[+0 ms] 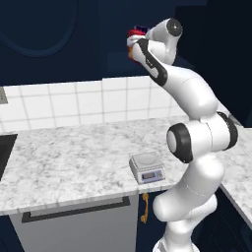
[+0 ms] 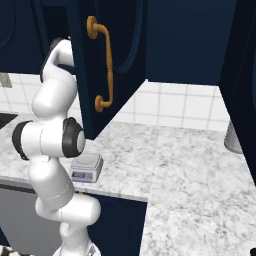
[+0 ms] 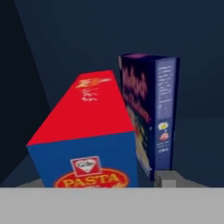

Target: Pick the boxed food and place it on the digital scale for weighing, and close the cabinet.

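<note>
Inside the cabinet (image 2: 107,60), the boxed food (image 3: 87,135) touches the blue-purple box (image 3: 151,113), so reaching fingers, whose state I cannot tell, may knock or snag that neighbour.

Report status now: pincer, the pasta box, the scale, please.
Pincer up inside cabinet, jaws hidden, state unclear. Red pasta box ahead, blue-purple box close beside it. Scale bare on counter. Cabinet door open.

glossy white rounded arm (image 1: 197,142) with dark joint bands.
</note>
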